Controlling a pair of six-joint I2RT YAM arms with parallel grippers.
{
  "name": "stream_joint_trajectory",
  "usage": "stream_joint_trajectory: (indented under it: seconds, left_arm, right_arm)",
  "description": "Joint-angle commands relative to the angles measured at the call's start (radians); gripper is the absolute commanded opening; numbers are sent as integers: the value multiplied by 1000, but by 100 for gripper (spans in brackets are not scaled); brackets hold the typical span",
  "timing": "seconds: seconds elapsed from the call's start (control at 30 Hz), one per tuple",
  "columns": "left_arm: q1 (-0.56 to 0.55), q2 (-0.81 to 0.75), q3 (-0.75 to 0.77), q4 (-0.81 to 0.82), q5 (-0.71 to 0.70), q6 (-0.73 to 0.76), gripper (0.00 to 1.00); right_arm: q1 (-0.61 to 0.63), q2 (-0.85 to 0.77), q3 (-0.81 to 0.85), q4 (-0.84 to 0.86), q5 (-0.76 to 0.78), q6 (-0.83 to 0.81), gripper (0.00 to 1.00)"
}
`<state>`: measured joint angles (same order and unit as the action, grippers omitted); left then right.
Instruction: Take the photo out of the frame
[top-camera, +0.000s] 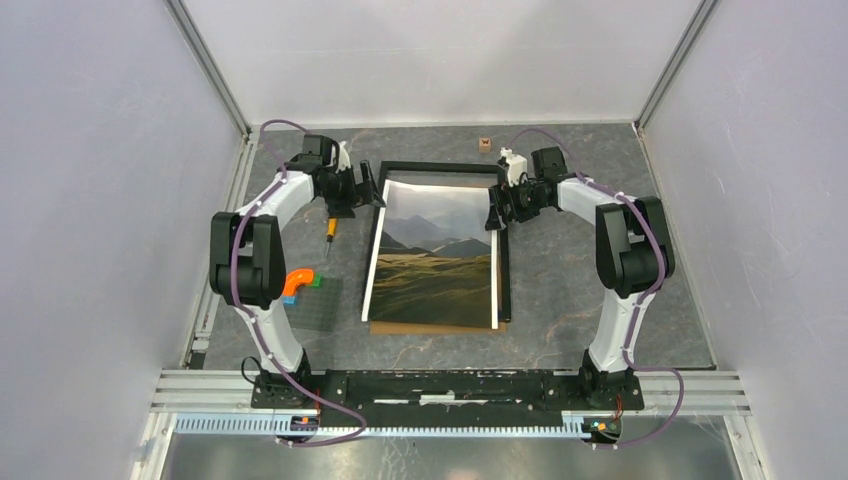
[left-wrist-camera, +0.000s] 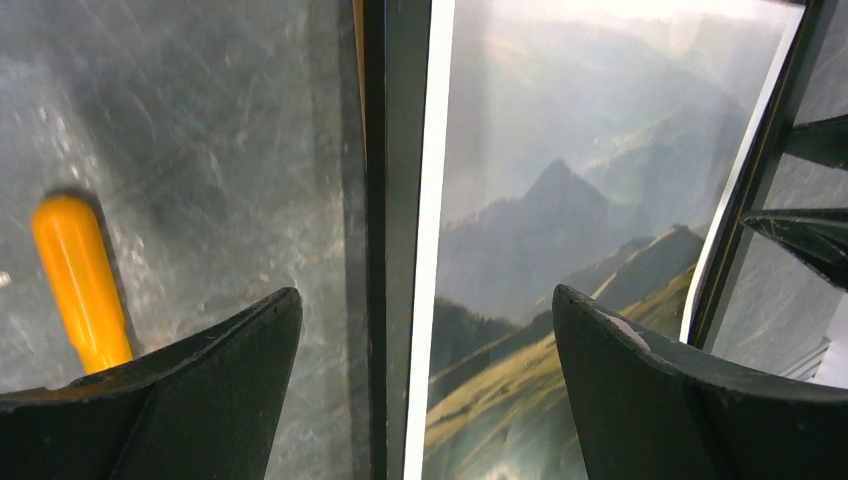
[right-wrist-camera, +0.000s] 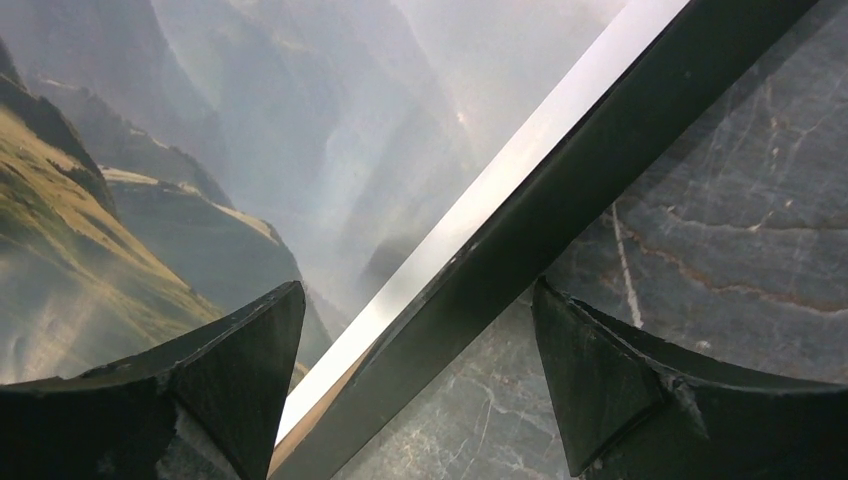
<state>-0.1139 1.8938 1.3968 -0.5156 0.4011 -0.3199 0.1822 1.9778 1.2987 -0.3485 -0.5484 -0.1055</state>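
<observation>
Black frame (top-camera: 441, 166) rails lie inside the wide-open left gripper (left-wrist-camera: 425, 300) and right gripper (right-wrist-camera: 418, 290) (nothing clamped); close on the photo (top-camera: 435, 255) alone, at its white edge, lifting slowly.

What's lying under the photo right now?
A brown board pokes out beneath the near edge of the photo, and the black frame shows along its far and right sides. The photo covers the rest, so the board's extent is hidden.
</observation>
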Motion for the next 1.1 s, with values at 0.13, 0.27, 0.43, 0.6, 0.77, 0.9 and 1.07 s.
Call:
stream_joint_trajectory:
  seconds: [0.13,0.27,0.43,0.6,0.77,0.9,1.07]
  left_arm:
    - [-15,-65,-154,-27,26,78,100]
    - [-34,-90,-192,-31,96,99,95]
    - [-57,-138,-248,-39,194,108,86]
    - [-81,-221,-288,-57,214,125,81]
    - [-83,-263,-340,-79,239,119,79]
    - [-79,-285,-369,-90,188,132,80]
    - [-51,-273,-350,-125,93,139,98]
  right_arm:
    - [-28,-73,-81,-111,-50,-28,89]
    - [-14,-88,-123,-125,-125,-36,87]
    - [2,-108,-144,-126,-171,-45,86]
    - [13,-133,-143,-166,-196,-57,85]
    - [19,-160,-165,-177,-185,-68,86]
    - [20,-163,-184,-190,-190,-66,86]
    - [16,-182,-213,-194,-158,-69,89]
